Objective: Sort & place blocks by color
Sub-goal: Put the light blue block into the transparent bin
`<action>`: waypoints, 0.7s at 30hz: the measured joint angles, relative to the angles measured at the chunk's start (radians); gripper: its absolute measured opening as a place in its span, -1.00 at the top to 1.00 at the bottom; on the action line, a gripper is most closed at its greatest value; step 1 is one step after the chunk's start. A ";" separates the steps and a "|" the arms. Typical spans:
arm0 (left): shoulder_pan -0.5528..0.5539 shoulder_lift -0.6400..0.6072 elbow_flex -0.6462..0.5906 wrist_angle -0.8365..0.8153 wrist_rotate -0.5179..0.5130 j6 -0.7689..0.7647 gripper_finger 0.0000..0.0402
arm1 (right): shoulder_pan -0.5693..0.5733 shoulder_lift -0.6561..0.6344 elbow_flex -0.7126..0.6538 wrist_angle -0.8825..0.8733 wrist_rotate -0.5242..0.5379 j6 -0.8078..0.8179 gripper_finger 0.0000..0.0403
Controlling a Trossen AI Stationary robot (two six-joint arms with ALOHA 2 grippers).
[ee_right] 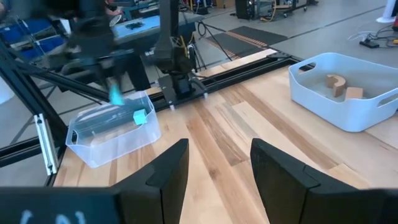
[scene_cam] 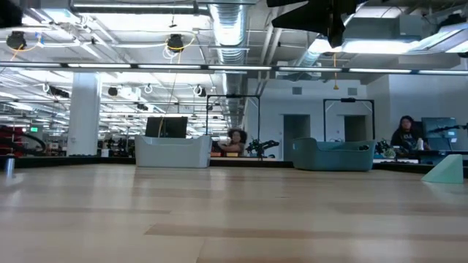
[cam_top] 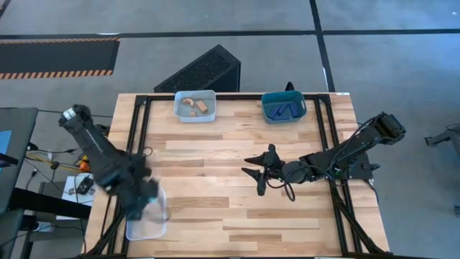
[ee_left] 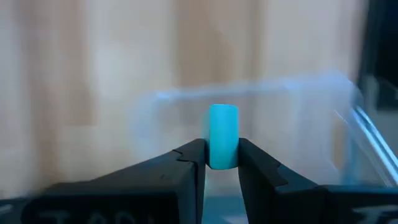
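My left gripper hangs over the clear bin at the table's near left corner, shut on a small cyan block. The right wrist view shows that block above the bin's rim, and another cyan cube resting on the bin's floor. Tan wooden pieces lie in the white bin at the far edge. Dark blue bars lie in the teal bin beside it. My right gripper waits open over the table's middle. My left gripper pinches the cyan block by two opposite sides between its two fingers. The fingers come steeply from above, pointing down. The block sticks out past the fingertips and is lifted clear, over the clear bin.
Black rails run along the table's left, right and far sides. Bare wood lies between the bins and the right gripper. In the low view the white bin and the teal bin stand at the far edge.
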State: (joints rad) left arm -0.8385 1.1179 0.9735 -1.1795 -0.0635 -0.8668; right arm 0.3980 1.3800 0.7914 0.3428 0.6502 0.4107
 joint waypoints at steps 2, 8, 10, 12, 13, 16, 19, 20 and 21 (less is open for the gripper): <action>-0.125 0.005 -0.022 0.056 0.004 -0.052 0.74 | 0.001 0.000 0.000 0.000 0.000 0.000 0.03; -0.282 0.042 -0.080 0.140 -0.023 -0.157 0.71 | -0.001 0.000 0.000 0.003 0.000 0.024 0.03; -0.284 0.043 -0.092 0.136 -0.059 -0.184 0.66 | -0.002 0.000 0.000 0.003 0.000 0.033 0.03; -0.284 0.043 -0.094 0.136 -0.091 -0.190 0.57 | -0.002 0.000 0.000 0.003 0.000 0.034 0.03; -0.283 0.043 -0.094 0.136 -0.103 -0.185 0.51 | -0.002 0.000 0.000 0.003 0.000 0.034 0.03; -0.264 0.043 -0.094 0.132 -0.107 -0.151 0.32 | -0.002 0.000 0.000 0.002 0.000 0.029 0.03; -0.235 0.043 -0.094 0.116 -0.112 -0.123 0.13 | -0.002 0.000 0.000 -0.005 0.000 0.026 0.03; -0.222 0.043 -0.094 0.116 -0.117 -0.105 0.08 | -0.002 -0.003 0.000 -0.016 0.000 0.026 0.03; -0.207 0.043 -0.094 0.116 -0.130 -0.076 0.03 | -0.002 -0.012 0.000 -0.041 0.000 0.026 0.03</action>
State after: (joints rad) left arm -1.0459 1.1610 0.8795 -1.0637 -0.1931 -0.9429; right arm 0.3962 1.3685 0.7914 0.3016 0.6501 0.4363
